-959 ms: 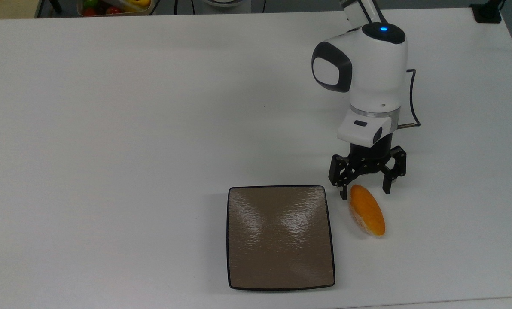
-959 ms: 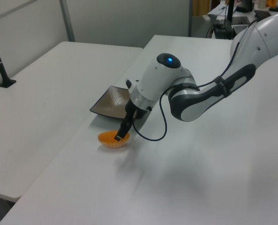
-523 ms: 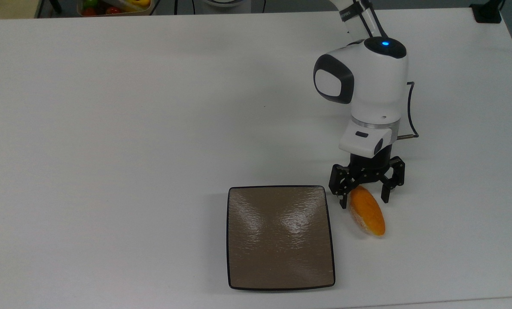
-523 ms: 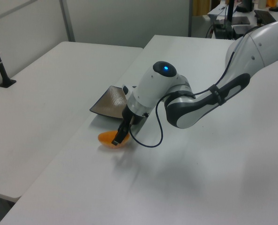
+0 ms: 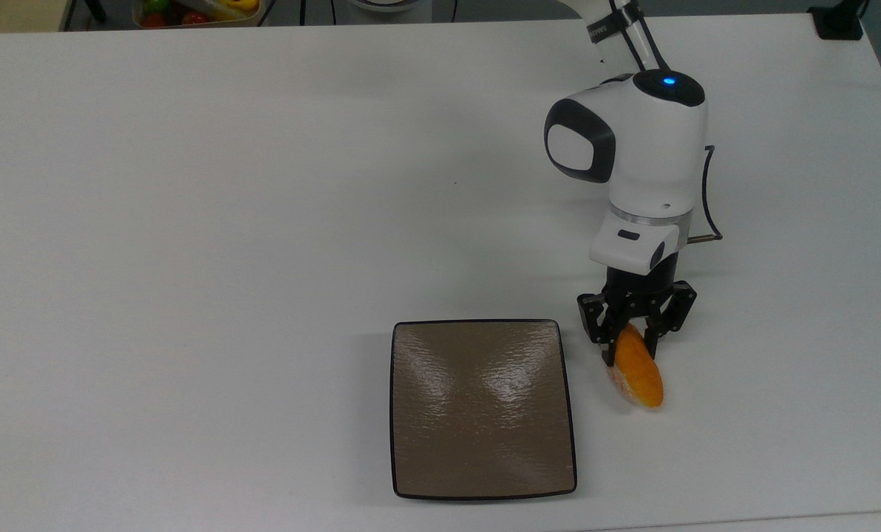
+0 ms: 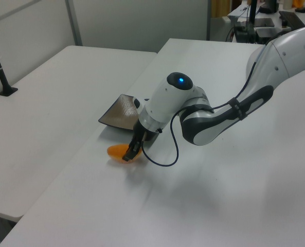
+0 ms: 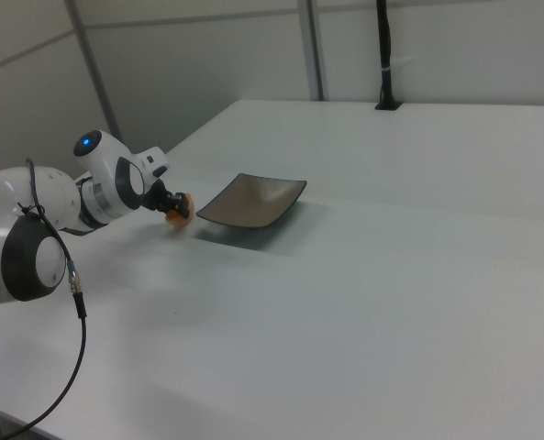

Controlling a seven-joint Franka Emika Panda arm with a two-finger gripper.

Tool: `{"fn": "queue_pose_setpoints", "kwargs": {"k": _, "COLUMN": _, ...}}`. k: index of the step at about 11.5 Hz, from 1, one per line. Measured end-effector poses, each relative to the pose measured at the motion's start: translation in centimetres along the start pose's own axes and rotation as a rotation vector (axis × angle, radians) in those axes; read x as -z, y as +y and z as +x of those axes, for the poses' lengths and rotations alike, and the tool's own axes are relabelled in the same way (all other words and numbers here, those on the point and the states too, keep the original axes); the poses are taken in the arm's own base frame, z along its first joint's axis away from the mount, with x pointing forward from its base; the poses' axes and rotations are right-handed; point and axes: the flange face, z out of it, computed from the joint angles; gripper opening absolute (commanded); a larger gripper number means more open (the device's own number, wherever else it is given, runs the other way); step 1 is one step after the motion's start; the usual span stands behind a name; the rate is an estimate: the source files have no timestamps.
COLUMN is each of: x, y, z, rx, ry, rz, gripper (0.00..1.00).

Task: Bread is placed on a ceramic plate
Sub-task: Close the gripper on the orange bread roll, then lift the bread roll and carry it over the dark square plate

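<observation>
a: where is the hand [image 5: 633, 349] now?

b: down at the counter [image 5: 263, 185], on the far end of the bread [image 5: 636, 368] in the top view. a second ago its fingers were spread wide and hung just beyond that end; since then it has come nearer and lower, and the fingers have drawn in.

a: so it has hold of the loaf?

b: it looks that way. the two black fingers [image 5: 607, 341] stand narrow, one against each side of the orange top, at the far tip rather than the middle. i judge them closed on it, though how firm the pinch is i can't tell.

a: has the bread moved?

b: hardly. it lies on the counter just right of the ceramic plate [image 5: 482, 408] in the top view, near the plate's far right corner, not touching it. in the left view the bread [image 6: 119, 152] sits under the hand [image 6: 128, 153], with the plate [image 6: 120, 112] just beyond.

a: and the plate itself?

b: same place, bare brown surface, nothing on it.

a: what does that mean for the task?

b: reaching seems done and grasping is under way. lifting and carrying over the black rim remain. a grip at the tip may let the loaf swing or slip, i'd guess.
</observation>
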Motion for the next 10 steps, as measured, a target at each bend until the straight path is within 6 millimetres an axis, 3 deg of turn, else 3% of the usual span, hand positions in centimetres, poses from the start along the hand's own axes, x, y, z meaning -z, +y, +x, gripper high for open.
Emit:
{"fn": "queue_pose_setpoints", "kwargs": {"k": 5, "x": 0.8, "y": 0.3, "z": 1.0, "rx": -0.011, "ry": 0.021, "rz": 0.001, "gripper": 0.36}}
{"fn": "queue_pose_setpoints", "kwargs": {"k": 8, "x": 4.6, "y": 1.9, "z": 4.1, "rx": -0.064, "ry": 0.084, "rz": 0.005, "gripper": 0.36}}
{"fn": "queue_pose_setpoints", "kwargs": {"k": 10, "x": 7.1, "y": 4.4, "z": 6.2, "rx": -0.106, "ry": 0.124, "rz": -0.003, "gripper": 0.39}}
